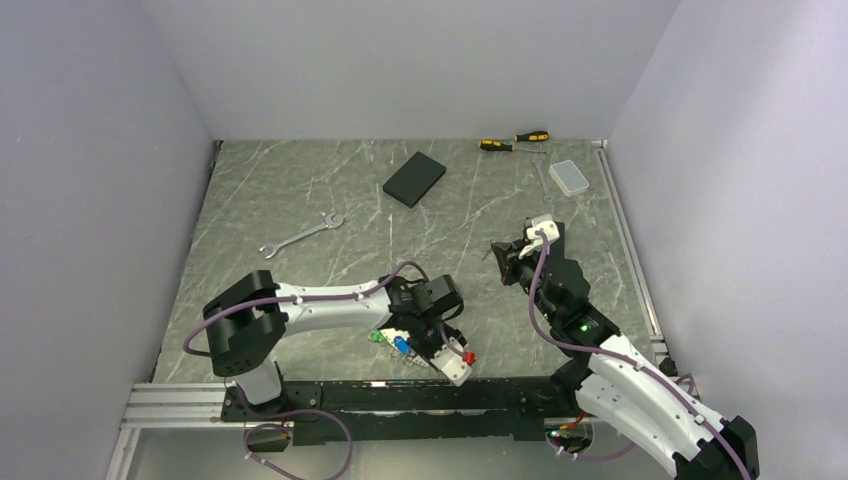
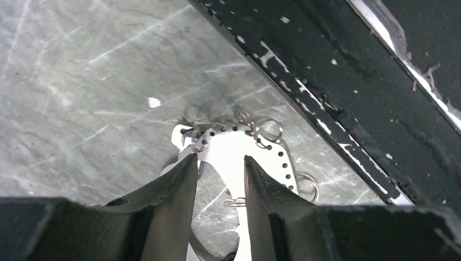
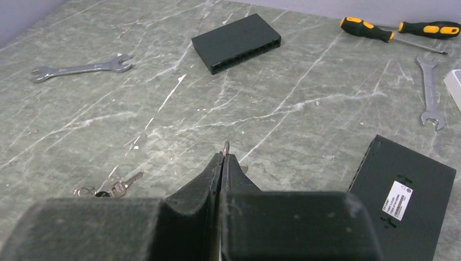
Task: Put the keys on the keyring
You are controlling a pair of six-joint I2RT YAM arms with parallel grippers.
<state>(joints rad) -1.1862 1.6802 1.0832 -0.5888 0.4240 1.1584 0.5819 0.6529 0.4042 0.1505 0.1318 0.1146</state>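
Observation:
The keyring [image 2: 234,142] is a bright flat silver loop with holes along its edge and small split rings hooked in, lying near the table's front rail. My left gripper [image 2: 217,163] is open and straddles it, one finger over each side of the loop. In the top view the left gripper [image 1: 445,345] sits over keys with green [image 1: 378,337] and blue [image 1: 401,345] heads. My right gripper [image 3: 224,156] is shut on a small metal ring [image 3: 226,145] poking out of its tips, above the table at mid-right [image 1: 498,252]. Another silver key [image 3: 122,184] lies on the table.
A black box [image 1: 414,178] and a silver wrench [image 1: 300,235] lie further back. Two yellow-handled screwdrivers [image 1: 513,141] and a clear case [image 1: 571,177] are at the far right. A flat black device [image 3: 402,185] and a second wrench [image 3: 429,92] lie right of my right gripper.

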